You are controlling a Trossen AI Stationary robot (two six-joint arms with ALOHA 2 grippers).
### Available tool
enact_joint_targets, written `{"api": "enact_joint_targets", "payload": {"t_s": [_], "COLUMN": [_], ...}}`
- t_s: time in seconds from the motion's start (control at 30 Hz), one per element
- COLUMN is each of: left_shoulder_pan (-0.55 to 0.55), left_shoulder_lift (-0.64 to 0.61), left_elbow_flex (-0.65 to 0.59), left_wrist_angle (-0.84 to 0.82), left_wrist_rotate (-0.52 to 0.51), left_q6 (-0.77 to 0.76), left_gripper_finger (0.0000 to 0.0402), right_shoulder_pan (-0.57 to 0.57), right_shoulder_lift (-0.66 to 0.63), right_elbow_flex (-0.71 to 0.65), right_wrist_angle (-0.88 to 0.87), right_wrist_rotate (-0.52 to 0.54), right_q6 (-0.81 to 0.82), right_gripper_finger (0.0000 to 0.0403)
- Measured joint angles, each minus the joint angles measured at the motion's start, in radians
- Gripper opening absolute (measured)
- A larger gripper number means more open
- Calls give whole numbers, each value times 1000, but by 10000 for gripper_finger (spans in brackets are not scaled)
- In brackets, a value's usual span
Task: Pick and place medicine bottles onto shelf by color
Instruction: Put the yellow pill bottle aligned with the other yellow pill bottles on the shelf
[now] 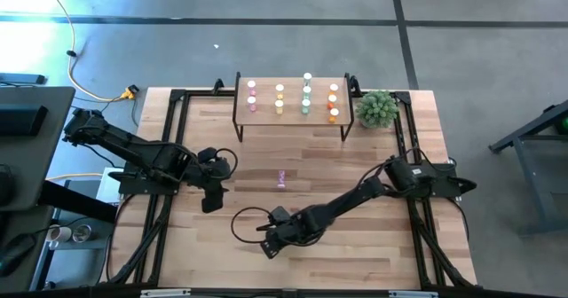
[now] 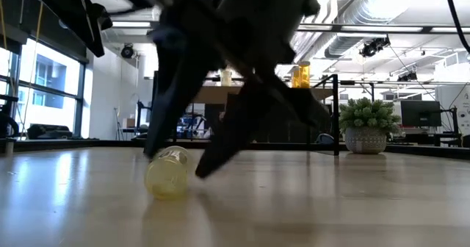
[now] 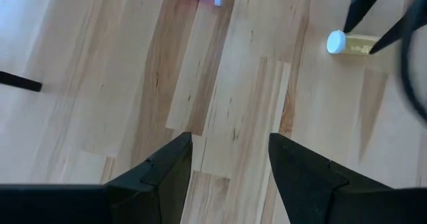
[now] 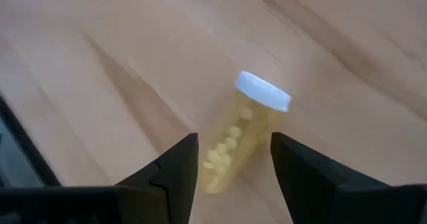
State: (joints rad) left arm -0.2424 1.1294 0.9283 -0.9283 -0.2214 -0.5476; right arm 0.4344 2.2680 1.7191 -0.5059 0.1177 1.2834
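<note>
A yellow medicine bottle (image 4: pixel 241 132) with a white cap (image 3: pixel 336 42) lies on its side on the table near the front edge. My right gripper (image 4: pixel 233 161) stands open just over it, one finger on each side of the bottle's bottom end; I see no touch. In the low view the fingers straddle the bottle (image 2: pixel 167 173) close to the tabletop. A pink bottle (image 1: pixel 281 180) lies on its side mid-table. My left gripper (image 1: pixel 213 200) hovers open above bare wood at the left. The shelf (image 1: pixel 293 119) at the far edge carries upright bottles in rows by color.
A potted plant (image 1: pixel 377 109) stands right of the shelf at the far edge. Black frame rails (image 1: pixel 169 156) run along the table's left and right sides. Bare wood lies between the two lying bottles and the shelf.
</note>
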Motion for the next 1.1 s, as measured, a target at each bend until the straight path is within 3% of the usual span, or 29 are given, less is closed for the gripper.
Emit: {"api": "enact_joint_targets", "payload": {"t_s": [0.23,0.5,0.97,1.1], "left_shoulder_pan": [0,0,0,-1], "left_shoulder_lift": [0,0,0,0], "left_elbow_flex": [0,0,0,0], "left_wrist_angle": [-1,-2,-60,-85], "left_wrist_rotate": [0,11,242,256], "left_q6": [0,0,-26,-44], "left_gripper_finger": [186,186,186,186], "right_shoulder_pan": [-18,-17,-16,-16], "right_shoulder_lift": [26,29,30,30], "right_elbow_flex": [6,6,3,2], "right_wrist_angle": [-17,-48,-92,-92], "right_wrist_rotate": [-107,-108,-120,-123], "right_q6": [0,-8,-52,-62], "right_gripper_finger": [179,158,106,99]}}
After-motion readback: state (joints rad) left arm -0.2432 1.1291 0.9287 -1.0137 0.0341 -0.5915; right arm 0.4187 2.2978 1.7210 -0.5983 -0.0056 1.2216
